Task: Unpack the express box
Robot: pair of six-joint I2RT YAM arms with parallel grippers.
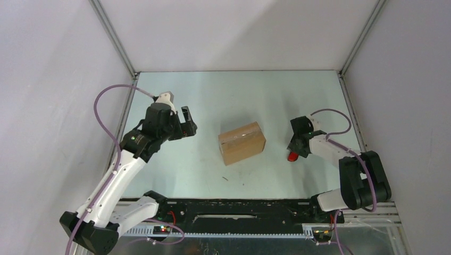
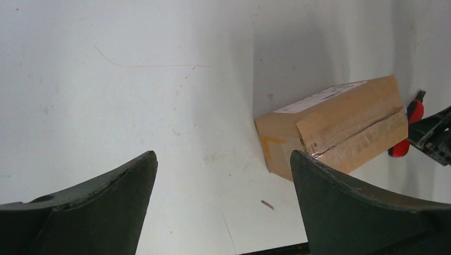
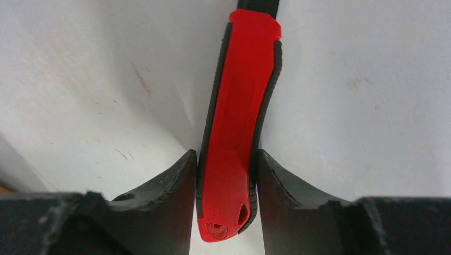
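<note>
Knife (image 3: 234,133) in right gripper (image 3: 227,162), express box (image 1: 242,142) taped

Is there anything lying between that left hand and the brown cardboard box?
Nothing visible. Only bare table lies between the open left hand and the express box. The red-handled knife is on the box's other side, gripped by the right hand.

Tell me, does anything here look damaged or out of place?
Nothing looks damaged or spilled. The express box sits slanted, taped shut, with a small scrap lying near it.
</note>
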